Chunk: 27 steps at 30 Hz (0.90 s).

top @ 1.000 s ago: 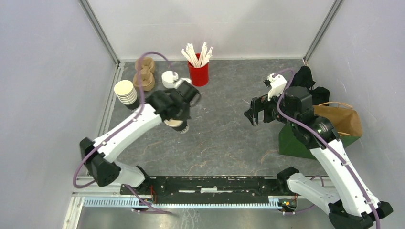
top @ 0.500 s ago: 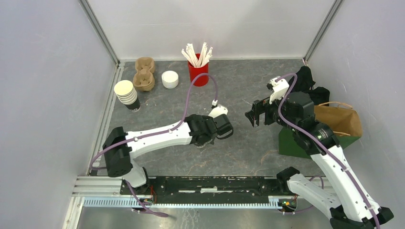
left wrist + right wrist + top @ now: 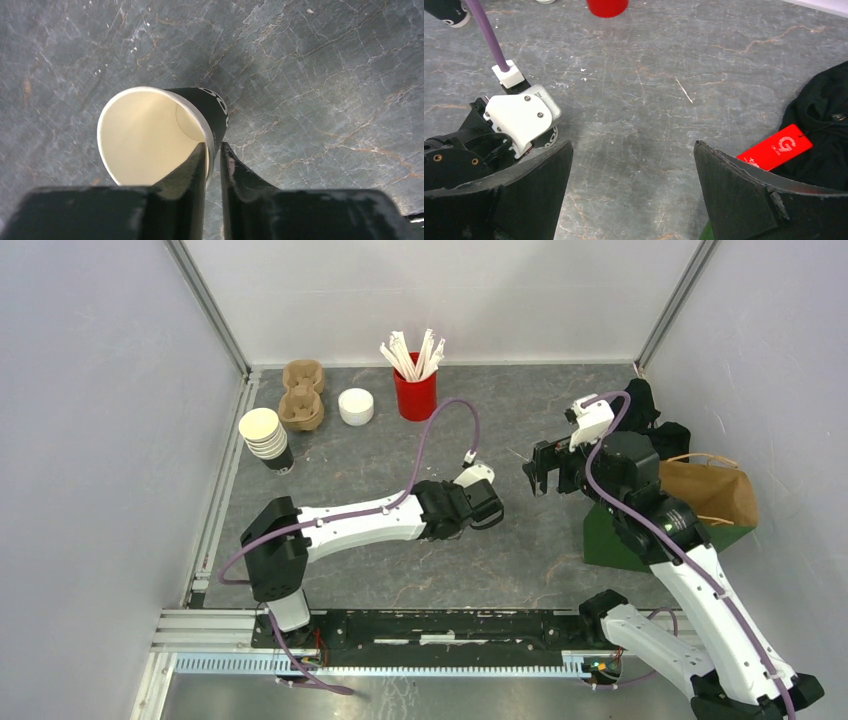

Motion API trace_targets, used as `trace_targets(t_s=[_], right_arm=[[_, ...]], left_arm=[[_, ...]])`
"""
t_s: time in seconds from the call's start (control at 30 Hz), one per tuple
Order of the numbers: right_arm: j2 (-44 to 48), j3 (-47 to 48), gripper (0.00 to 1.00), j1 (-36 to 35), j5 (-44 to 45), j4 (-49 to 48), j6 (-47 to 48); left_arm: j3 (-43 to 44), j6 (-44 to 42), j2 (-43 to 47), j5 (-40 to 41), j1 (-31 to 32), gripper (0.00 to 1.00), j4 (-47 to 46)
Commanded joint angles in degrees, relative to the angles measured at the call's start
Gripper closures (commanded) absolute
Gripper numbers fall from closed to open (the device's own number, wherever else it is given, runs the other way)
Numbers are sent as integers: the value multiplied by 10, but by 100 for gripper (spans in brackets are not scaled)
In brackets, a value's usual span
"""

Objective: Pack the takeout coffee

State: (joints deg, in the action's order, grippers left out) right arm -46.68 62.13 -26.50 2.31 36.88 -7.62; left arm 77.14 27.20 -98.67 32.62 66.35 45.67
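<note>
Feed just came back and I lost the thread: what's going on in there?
The left gripper is just letting go of the wall of a lidless black cup, one finger inside, one outside, with the cup standing on the middle of the table. The right gripper hangs open and empty close by. The stack of cups, white lids and pulp carrier sit at the far left; the paper bag stands at the right. No lidded cup is in view.
</note>
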Motion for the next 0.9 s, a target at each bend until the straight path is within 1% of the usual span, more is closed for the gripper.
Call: trace_targets(t_s=[0.0, 0.07, 0.1, 0.17, 0.27, 0.37, 0.57, 0.63, 0.7, 0.8, 0.87], right_arm=[[-6, 25, 2, 2, 38, -17, 15], [-8, 21, 2, 1, 24, -26, 14], [-8, 19, 2, 2, 15, -30, 17], [-9, 14, 2, 1, 3, -37, 26], [-15, 14, 2, 2, 14, -38, 43], [-22, 22, 2, 1, 31, -43, 58], [-39, 33, 2, -10, 52, -51, 70], [-41, 30, 2, -14, 51, -51, 70], [-41, 27, 2, -15, 49, -52, 72], [-40, 24, 2, -18, 60, -52, 71], [-40, 23, 2, -23, 63, -52, 71]], left_arm=[[41, -26, -6, 0, -2, 62, -16], [58, -21, -6, 5, -2, 45, 4], [69, -20, -3, 7, -2, 43, 14], [100, -20, 9, 7, -5, 33, 34], [152, -19, 33, -7, -30, 24, 62], [170, -19, 54, -32, -89, 19, 65], [171, -22, 70, -101, -278, 18, 42], [204, -10, 41, -129, -354, 19, 49], [254, -2, 2, -141, -402, 20, 61], [331, -6, -75, -105, -443, 22, 87], [388, -1, -131, -105, -474, 27, 102]])
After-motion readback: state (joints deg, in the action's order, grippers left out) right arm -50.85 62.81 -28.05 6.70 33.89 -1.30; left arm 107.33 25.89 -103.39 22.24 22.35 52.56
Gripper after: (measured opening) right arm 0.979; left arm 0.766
